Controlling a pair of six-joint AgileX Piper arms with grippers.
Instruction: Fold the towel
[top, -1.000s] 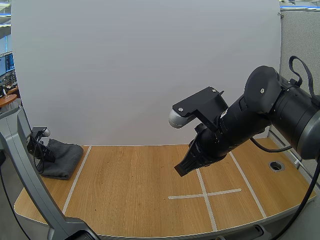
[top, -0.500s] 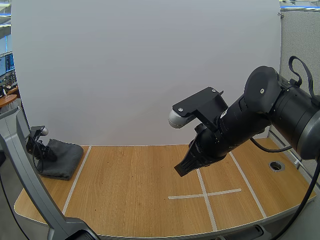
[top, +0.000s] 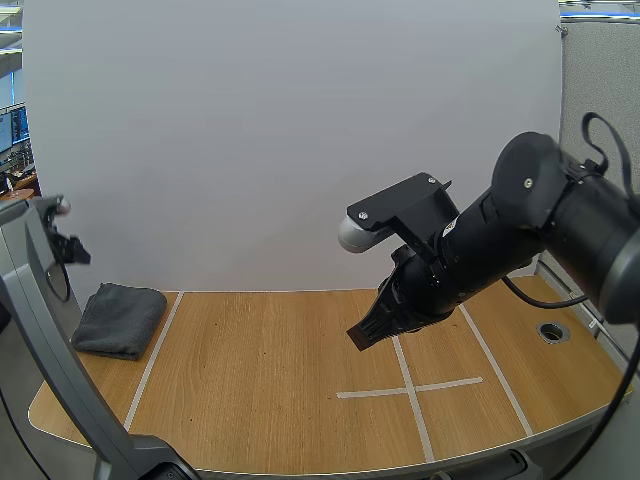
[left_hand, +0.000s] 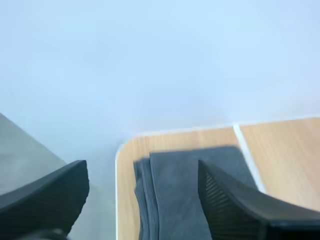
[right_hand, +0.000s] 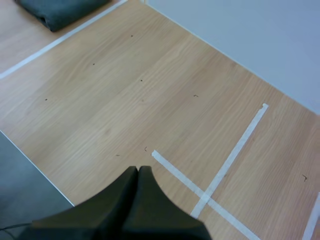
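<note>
The towel lies in a neat grey stack at the far left corner of the surface, layered edges showing, so the folding looks done. The left tool hangs above it, released, fingers spread wide with nothing between them and clear of the cloth. Over on the other side, the right tool is clenched on nothing, hovering above the tape cross, well away from the towel. By my read, only pulling the arms away remains.
</note>
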